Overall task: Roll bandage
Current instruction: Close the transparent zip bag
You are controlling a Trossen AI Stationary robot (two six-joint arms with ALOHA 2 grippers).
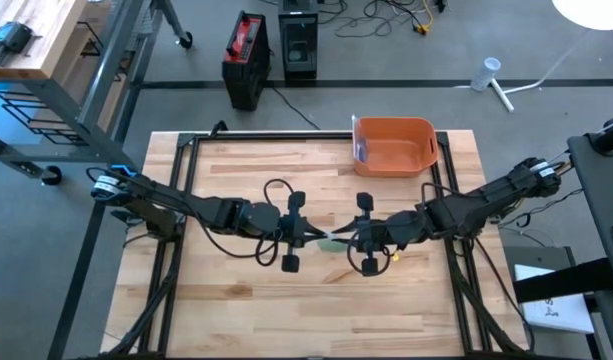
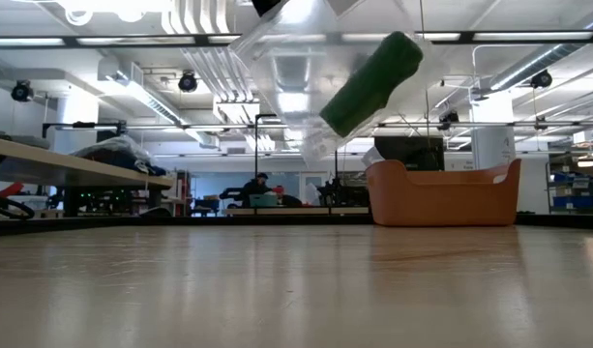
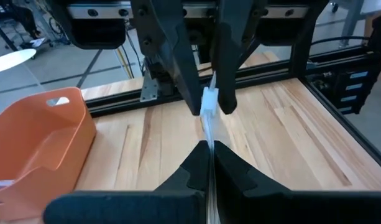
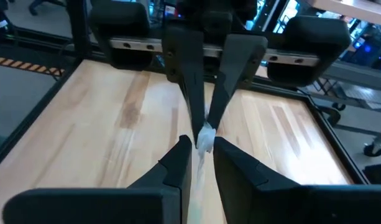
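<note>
A clear plastic bag (image 2: 296, 68) with a green bandage roll (image 2: 371, 83) inside hangs well above the table's middle. In the high view it shows as a pale patch (image 1: 331, 241) between my two grippers, which face each other. My left gripper (image 1: 311, 238) comes from the table's left and is shut on the bag. My right gripper (image 1: 348, 240) comes from the right, and its fingers (image 4: 178, 158) stand slightly apart. The bag's white crumpled end (image 4: 206, 137) lies between them. My left gripper pinches a thin flat edge of the clear bag (image 3: 210, 134) between its two fingers (image 3: 193, 165). The fingers come nearly level from the table's left. The bag is lifted clear of the table. My right gripper has the bag's other end (image 3: 210, 102) between its parted fingers; whether they touch it, I cannot tell.
An orange bin (image 1: 394, 146) stands at the table's far edge, right of the middle, and also shows in the low view (image 2: 441, 193). Black frame rails (image 1: 176, 200) run along the table's left, right and far sides. A person (image 2: 257, 188) sits far off in the room.
</note>
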